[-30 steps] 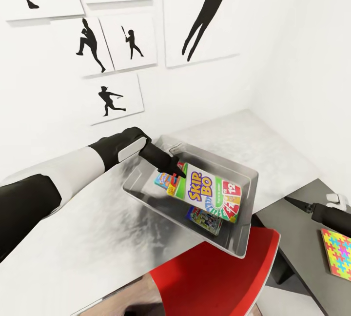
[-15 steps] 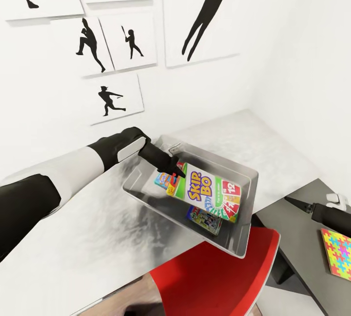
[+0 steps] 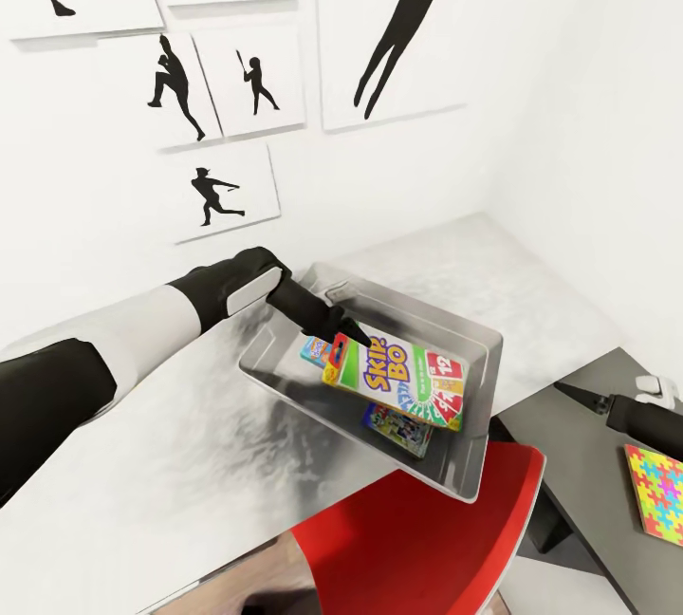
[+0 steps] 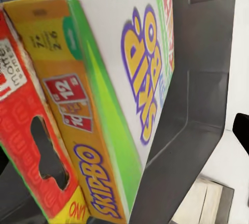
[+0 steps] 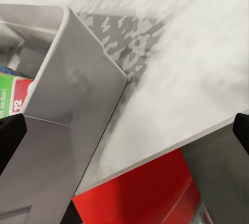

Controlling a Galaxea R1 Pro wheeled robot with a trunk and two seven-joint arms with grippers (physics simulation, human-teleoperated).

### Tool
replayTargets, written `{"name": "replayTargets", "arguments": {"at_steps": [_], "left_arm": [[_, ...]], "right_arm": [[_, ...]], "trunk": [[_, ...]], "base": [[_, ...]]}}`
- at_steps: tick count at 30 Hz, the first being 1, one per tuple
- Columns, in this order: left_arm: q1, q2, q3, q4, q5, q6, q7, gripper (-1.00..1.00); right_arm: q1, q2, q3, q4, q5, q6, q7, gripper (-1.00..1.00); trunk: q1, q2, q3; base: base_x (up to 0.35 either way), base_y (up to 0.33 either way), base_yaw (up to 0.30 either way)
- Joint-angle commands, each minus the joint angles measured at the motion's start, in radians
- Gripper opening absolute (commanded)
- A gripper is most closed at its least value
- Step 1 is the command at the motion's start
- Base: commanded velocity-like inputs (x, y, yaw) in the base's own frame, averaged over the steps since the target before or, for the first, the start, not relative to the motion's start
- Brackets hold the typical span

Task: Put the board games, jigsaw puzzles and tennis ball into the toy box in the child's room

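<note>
The left gripper (image 3: 340,343) has its jaws spread wide and empty just over the end of the white, green and red Skip-Bo card game box (image 3: 403,380), and that box rests tilted on the other games in the shallow light grey rectangular toy box (image 3: 479,340) on the pale grey-white bench (image 3: 190,463). From the left wrist view the Skip-Bo box (image 4: 129,79) runs alongside the bin's sloping grey wall (image 4: 202,79), apparently not yet lying flat. Under it a small blue board game box (image 3: 314,349) peeks out near the gripper, and a green-edged illustrated game box (image 3: 398,427) lies on the bin floor. So I judge all three board games home. Over on the dark grey cabinet section (image 3: 569,463), a flat box in a bright yellow, blue, pink and green puzzle-piece pattern (image 3: 656,490) waits, well apart from the bin. The right gripper (image 3: 579,394) hovers just beside that box, its fingertips (image 5: 11,133) spread wide and empty in the right wrist view. A red chair (image 3: 417,539) sits tucked below. At least that one puzzle is left to move.
</note>
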Motion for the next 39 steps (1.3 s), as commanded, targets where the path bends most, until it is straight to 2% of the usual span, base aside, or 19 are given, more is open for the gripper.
{"name": "replayTargets", "arguments": {"at_steps": [1, 27, 39], "left_arm": [[-0.002, 0.001, -0.005, 0.0, 0.001, 0.0, -0.006, 1.0], [-0.029, 0.008, -0.004, -0.018, 0.003, 0.0, -0.01, 1.0], [-0.091, 0.028, -0.006, -0.042, 0.009, 0.0, -0.012, 1.0]], "right_arm": [[-0.001, 0.0, -0.001, 0.0, -0.002, 0.006, 0.002, 1.0], [0.0, 0.0, -0.001, -0.002, -0.002, 0.006, 0.0, 1.0], [0.0, 0.001, -0.001, -0.002, -0.002, 0.006, 0.0, 1.0]], "trunk": [[0.001, -0.002, -0.002], [0.001, -0.002, -0.002], [0.001, -0.002, -0.002]], "base": [[0.0, 0.0, 0.0], [0.0, 0.0, 0.0], [0.0, 0.0, 0.0]]}}
